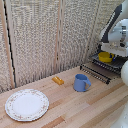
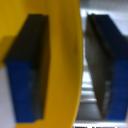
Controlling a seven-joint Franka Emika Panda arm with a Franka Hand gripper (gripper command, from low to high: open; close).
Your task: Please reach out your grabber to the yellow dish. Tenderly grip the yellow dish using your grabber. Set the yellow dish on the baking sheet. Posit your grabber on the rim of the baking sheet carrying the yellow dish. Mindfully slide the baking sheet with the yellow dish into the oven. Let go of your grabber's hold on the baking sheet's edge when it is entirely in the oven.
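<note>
In the exterior view, at the right edge of the frame, the white arm's hand (image 1: 109, 48) hangs just over the yellow dish (image 1: 104, 57), which sits on the baking sheet (image 1: 111, 63) above the oven's ribbed door (image 1: 96, 72). On the desk (image 1: 75, 107) stand a blue mug (image 1: 81, 82), a small orange piece (image 1: 58, 80) and a white plate (image 1: 27, 104).

In the wrist view, the blue fingers (image 2: 107, 65) are clamped on the yellow dish's rim (image 2: 62, 60), one either side of the wall.

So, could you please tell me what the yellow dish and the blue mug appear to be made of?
The yellow dish looks like smooth plastic or glazed ceramic: an even bright colour with a soft sheen in the wrist view. The blue mug looks matte, perhaps plastic or ceramic, with flat colour and no sharp highlights. Neither can be settled.
</note>
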